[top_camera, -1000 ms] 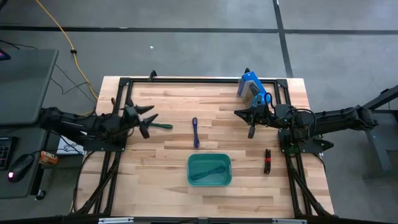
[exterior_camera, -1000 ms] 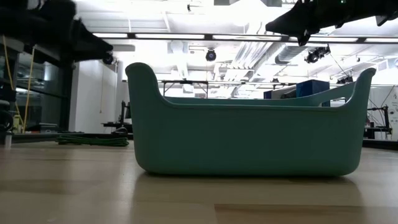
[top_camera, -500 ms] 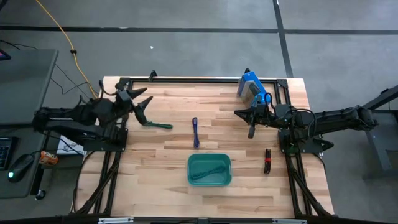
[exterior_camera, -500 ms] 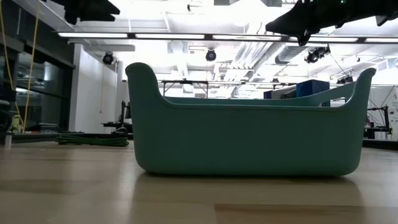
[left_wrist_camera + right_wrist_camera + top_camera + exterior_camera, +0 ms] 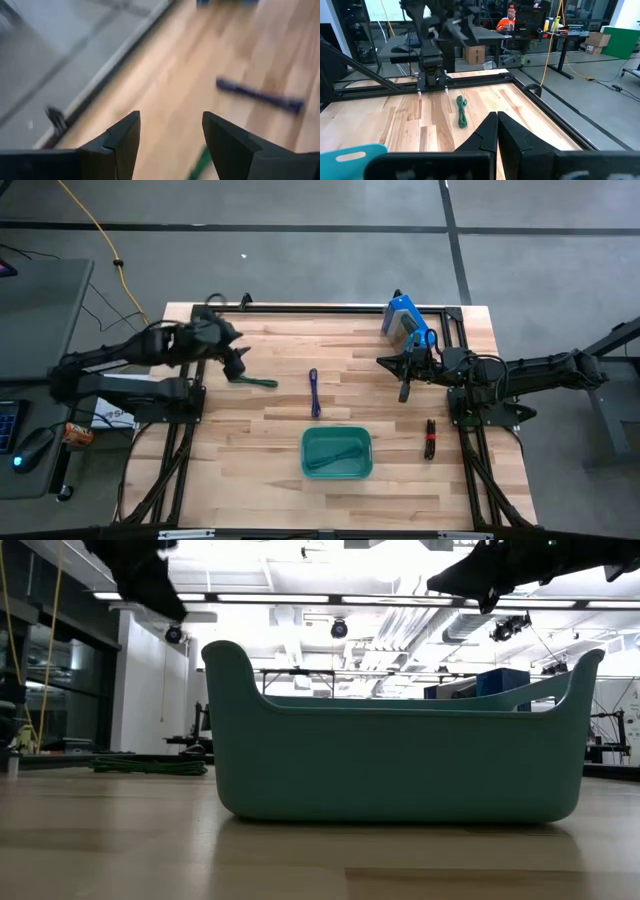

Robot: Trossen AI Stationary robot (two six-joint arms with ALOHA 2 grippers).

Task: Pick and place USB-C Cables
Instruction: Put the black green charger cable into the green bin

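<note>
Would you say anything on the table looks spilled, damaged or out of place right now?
Nothing stands out. The green cable, purple-blue cable and red-and-black cable lie tidy on the table; the teal tub sits upright with one cable inside.

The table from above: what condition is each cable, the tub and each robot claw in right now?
green cable: lying loose on the table, just by the left gripper
purple-blue cable: lying straight on the table, untouched
red-and-black cable: lying on the table beside the tub
teal cable: lying inside the tub
teal tub: upright, holding one cable
left gripper: open, empty, above the green cable
right gripper: shut, empty, waiting
</note>
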